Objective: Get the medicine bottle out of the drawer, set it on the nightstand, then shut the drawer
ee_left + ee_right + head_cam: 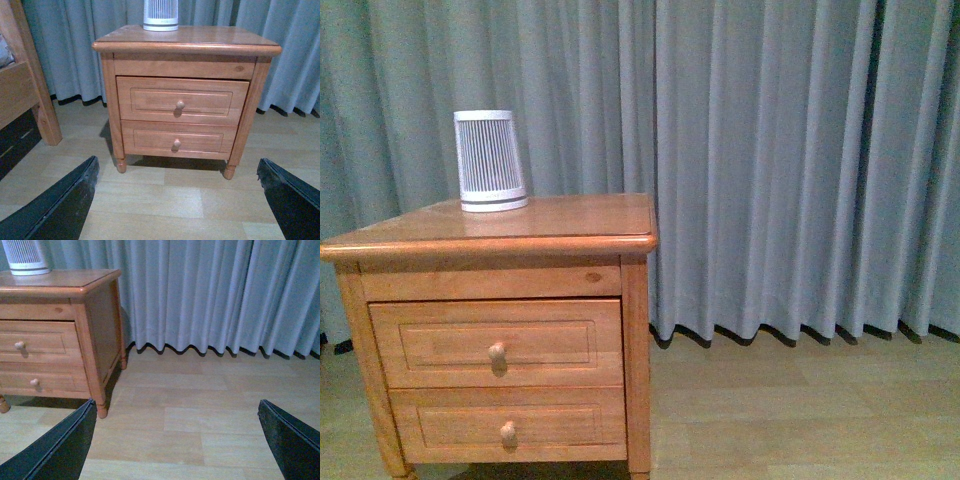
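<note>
shows the nightstand [490,243] at the left, before a grey curtain [800,170], on a pale wood floor [800,410]. bears a white slatted device [490,160] at the far left of its top. has the upper drawer [550,345] pushed in or very nearly so, round knob [497,352] facing near. cannot tell where the medicine bottle lies (inside of the drawer hidden). finds the left gripper [176,165] low, near, well apart from the nightstand, fingers spread wide, clamped on nothing. finds the right gripper [176,405] further right, facing floor, fingers likewise spread wide, empty. places a bed post [30,75] left of the nightstand.
</note>
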